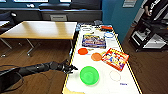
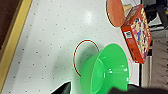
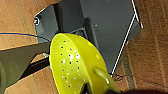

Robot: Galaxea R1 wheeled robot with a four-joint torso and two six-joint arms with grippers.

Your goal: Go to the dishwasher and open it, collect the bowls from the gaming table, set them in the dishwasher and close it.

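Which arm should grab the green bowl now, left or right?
Left, probably. The left gripper hangs at the table's yellow edge beside the green bowl. The right wrist view shows a yellow colander close up.

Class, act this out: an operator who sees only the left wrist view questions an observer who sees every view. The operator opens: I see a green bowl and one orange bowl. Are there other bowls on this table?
Observer: Yes, a second orange bowl lies beside yours.
Operator: Where is the left pincer?
Observer: The left pincer is at the white table's yellow edge, beside the green bowl.
Operator: And the right wrist?
Observer: Its view shows a yellow perforated strainer.
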